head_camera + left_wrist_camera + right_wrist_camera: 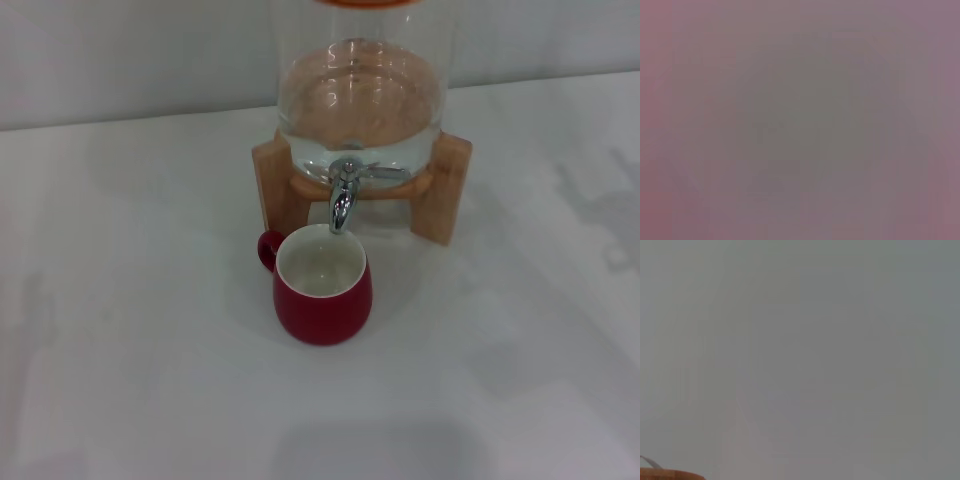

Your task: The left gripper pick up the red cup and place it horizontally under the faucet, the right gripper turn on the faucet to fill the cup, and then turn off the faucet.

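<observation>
Although both wrist views are on, neither the left gripper nor the right gripper shows in any view, so whether their fingers are spread or pressed together cannot be told. From the left wrist comes only a dull reddish-grey blur with nothing to make out. From the right wrist comes a pale grey field with a thin orange-brown edge (670,473) at one corner and a small grey sliver beside it; what these are cannot be told.

Seen from the head, the cup (322,284) stands upright on the white table (120,380), its mouth facing up and its white inside showing. Whether any water is in it cannot be told. Its small loop handle (267,249) points toward the robot's left. It sits right in front of the dispenser, with its far rim just below the faucet (343,197), whose chrome spout points down toward the cup's mouth. No stream of water shows between spout and cup.

Behind the faucet rises the clear glass jar (362,90), holding water in its lower part, with an orange band just visible at the top edge of the view. It rests on a wooden stand (450,190) whose 2 legs flank the faucet, 1 on each side. Beyond the table is a plain light wall (120,50)
</observation>
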Controlling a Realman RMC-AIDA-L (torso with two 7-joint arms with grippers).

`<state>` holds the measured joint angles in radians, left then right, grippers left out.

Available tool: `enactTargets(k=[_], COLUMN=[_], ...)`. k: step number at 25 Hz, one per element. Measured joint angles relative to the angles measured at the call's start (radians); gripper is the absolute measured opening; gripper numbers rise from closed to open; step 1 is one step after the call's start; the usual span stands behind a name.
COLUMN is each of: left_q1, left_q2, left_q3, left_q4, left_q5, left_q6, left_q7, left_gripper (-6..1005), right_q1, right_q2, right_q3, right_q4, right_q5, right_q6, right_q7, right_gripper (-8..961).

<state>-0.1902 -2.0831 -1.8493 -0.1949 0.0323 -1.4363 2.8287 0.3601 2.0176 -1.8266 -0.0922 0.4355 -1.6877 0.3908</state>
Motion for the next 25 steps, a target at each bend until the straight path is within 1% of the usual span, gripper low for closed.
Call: enactTargets(k=[7, 20, 25], left_q1=[0.001, -0.003, 0.001], left_q2=[0.0, 0.002, 0.003], left_q3=[-0.022, -0.022, -0.024], left_q4=[0.008, 0.02, 0.02], left_q5=[0.0, -0.003, -0.022], left_q6=[0.004, 0.01, 0.036], left_q7=[0.0, 0.0, 0.0], left_gripper=[424, 425, 426], right_q1=[0.006, 0.003, 0.001], right_q2=[-0.001, 0.0, 0.001], right_q3=[0.0, 0.0, -0.003], right_q4=[-0.015, -0.014, -0.014], right_q5=[0.001, 0.004, 0.0], right_q6=[0.009, 0.015, 0.015], right_q7=[-0.001, -0.015, -0.015], right_gripper=[855, 855, 854])
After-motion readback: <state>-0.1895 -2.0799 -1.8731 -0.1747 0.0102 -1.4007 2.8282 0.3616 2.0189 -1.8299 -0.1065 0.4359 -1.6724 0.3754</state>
